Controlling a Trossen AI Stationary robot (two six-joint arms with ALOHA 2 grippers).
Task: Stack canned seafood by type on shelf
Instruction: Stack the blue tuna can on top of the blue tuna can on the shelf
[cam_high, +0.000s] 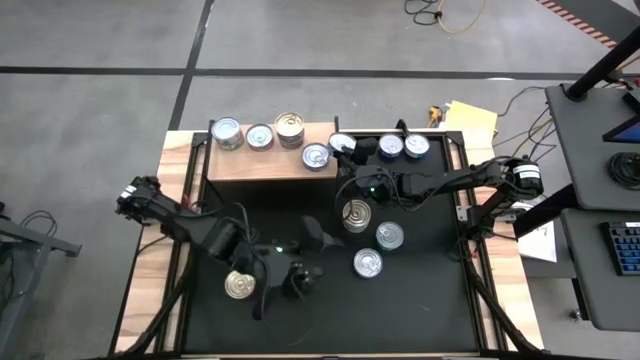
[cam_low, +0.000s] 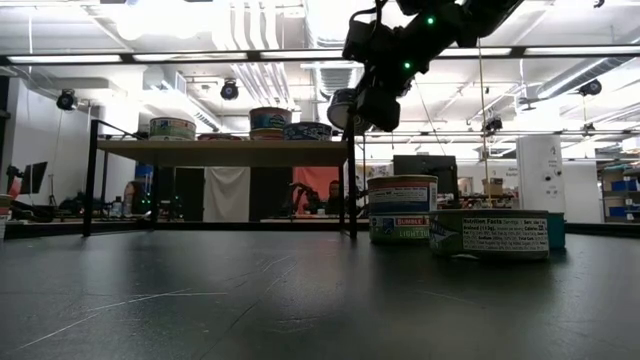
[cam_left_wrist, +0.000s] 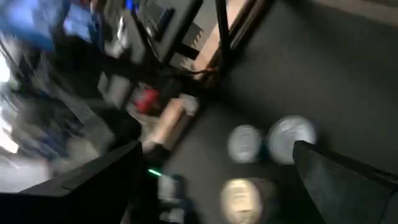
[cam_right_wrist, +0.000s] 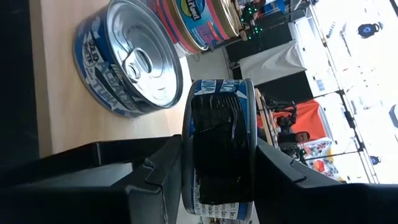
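The light-brown shelf (cam_high: 262, 165) stands at the table's far side and bears several tins, among them a gold-topped one (cam_high: 290, 128) and a silver-topped one (cam_high: 316, 156). My right gripper (cam_high: 347, 148) is at the shelf's right end, shut on a blue-and-white tin (cam_right_wrist: 217, 124). More tins stand on the black table: a gold-topped one (cam_high: 355, 214), two silver-topped ones (cam_high: 389, 236) (cam_high: 367, 263) and another gold-topped one (cam_high: 240, 285). My left gripper (cam_high: 318, 256) hovers open to the left of the first three, holding nothing. My right gripper pinches the tin by its two flat ends (cam_right_wrist: 186, 155), one finger on each, the labelled wall facing the wrist camera. The fingers reach in about level from the table's right side. The tin hangs clear of the shelf top (cam_right_wrist: 62, 93), beside a silver-topped tin (cam_right_wrist: 134, 59).
Two blue tins (cam_high: 391, 146) (cam_high: 416, 146) stand on the table right of the shelf. The black table top (cam_high: 300, 330) is bare toward the near edge. In the low view the shelf (cam_low: 225, 152) stands on thin black legs, and tins (cam_low: 402, 210) (cam_low: 490, 235) stand in front.
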